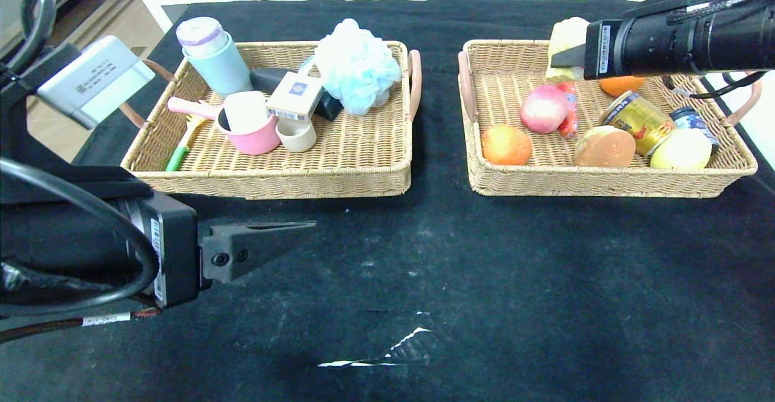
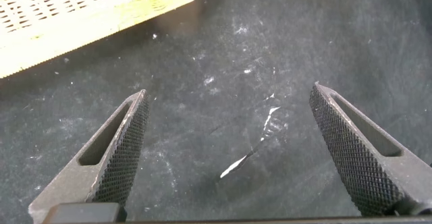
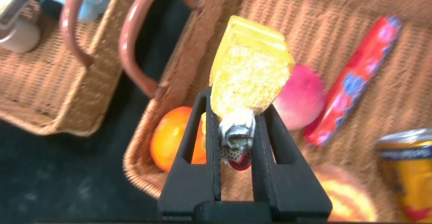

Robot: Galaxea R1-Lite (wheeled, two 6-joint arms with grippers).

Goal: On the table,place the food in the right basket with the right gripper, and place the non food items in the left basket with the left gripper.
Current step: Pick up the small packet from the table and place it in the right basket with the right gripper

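Sponge-like yellow food block [image 1: 567, 37], probably light and soft, hangs over the right basket [image 1: 735, 166] far edge, pinched by the raised right gripper [image 1: 563, 58]. Left wrist view: left gripper [image 2: 229, 150] parted over bare table [image 2: 223, 62]. Right wrist view: fingers [image 3: 202, 146] clamp its lower end; hold gently.

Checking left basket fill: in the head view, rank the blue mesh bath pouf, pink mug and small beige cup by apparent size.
1. Fluffy light-blue mesh bath pouf, largest.
2. Pink mug with white item inside.
3. Small beige cup, smallest.
All sit at similar depth, so the order looks safe.
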